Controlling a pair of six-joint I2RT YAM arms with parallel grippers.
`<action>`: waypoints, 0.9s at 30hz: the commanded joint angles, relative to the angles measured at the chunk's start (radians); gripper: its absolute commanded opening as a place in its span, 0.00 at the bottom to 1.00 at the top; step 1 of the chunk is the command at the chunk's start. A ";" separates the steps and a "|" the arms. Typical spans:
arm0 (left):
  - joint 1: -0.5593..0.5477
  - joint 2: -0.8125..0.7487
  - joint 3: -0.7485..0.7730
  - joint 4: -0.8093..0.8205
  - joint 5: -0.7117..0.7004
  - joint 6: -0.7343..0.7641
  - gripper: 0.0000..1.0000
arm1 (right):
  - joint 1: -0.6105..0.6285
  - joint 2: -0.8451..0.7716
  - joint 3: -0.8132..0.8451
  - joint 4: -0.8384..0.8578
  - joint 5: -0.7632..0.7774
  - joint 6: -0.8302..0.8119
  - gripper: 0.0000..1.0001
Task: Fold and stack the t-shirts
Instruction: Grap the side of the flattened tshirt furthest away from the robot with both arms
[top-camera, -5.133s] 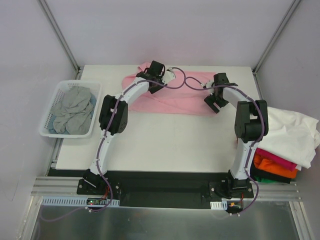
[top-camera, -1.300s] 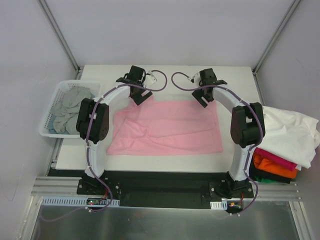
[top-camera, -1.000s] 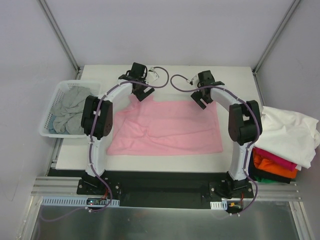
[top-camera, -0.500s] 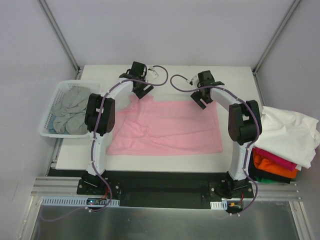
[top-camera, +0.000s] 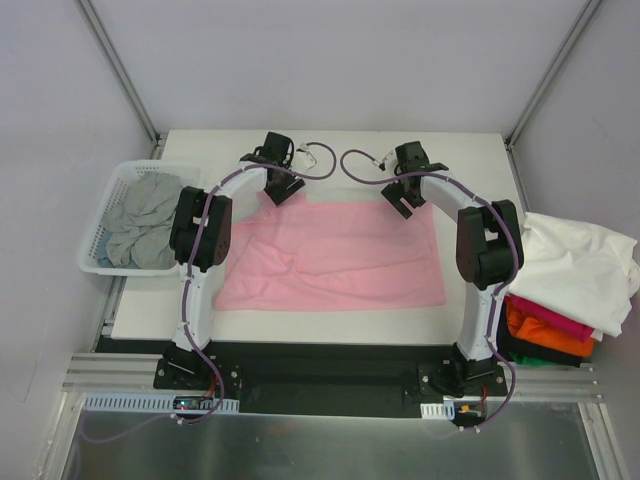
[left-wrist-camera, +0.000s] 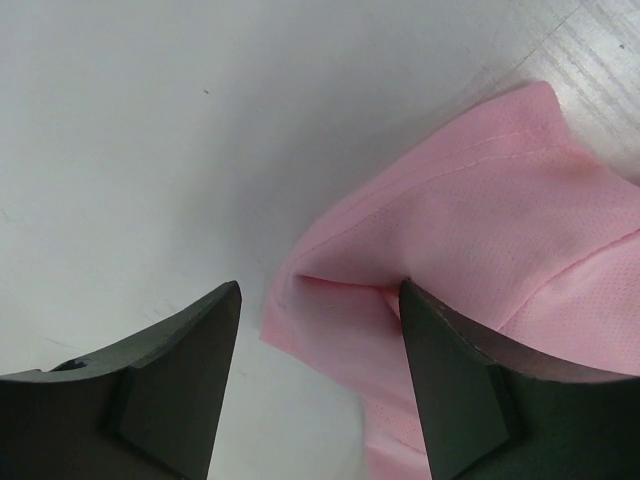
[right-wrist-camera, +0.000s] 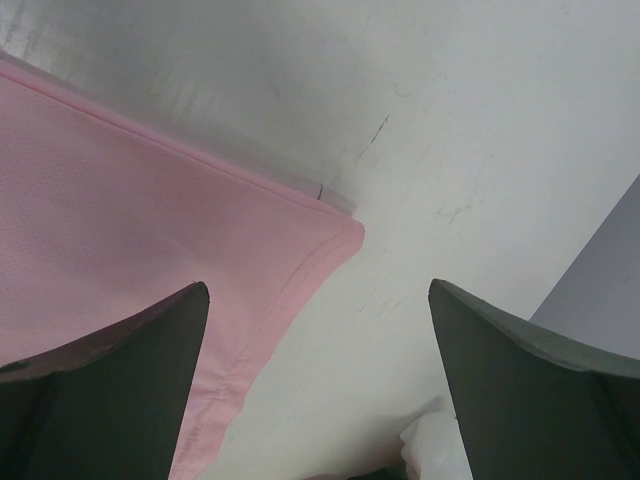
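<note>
Left fingers: raised fold of pink t-shirt fills most of the gap betw. them; bare worktop beyond tips. Right fingers: wide gap, flat shirt corner betw. them, bare worktop beyond.

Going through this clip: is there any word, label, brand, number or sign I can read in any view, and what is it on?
No text can be read in any view.
pink t-shirt: plain cloth, no print or label showing.
white tags on the wrist cables: too small to read.
basket: no marking visible.
white t-shirt: plain, no print showing.
</note>
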 joint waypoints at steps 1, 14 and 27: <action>0.014 -0.002 -0.002 -0.002 0.023 0.010 0.62 | -0.003 -0.005 0.010 0.020 -0.005 0.003 0.96; 0.016 0.035 0.004 -0.003 0.020 0.025 0.21 | -0.015 0.034 0.022 0.052 0.038 -0.022 0.95; 0.017 0.044 -0.013 -0.002 0.019 0.027 0.17 | -0.086 0.132 0.131 -0.021 -0.001 -0.017 0.92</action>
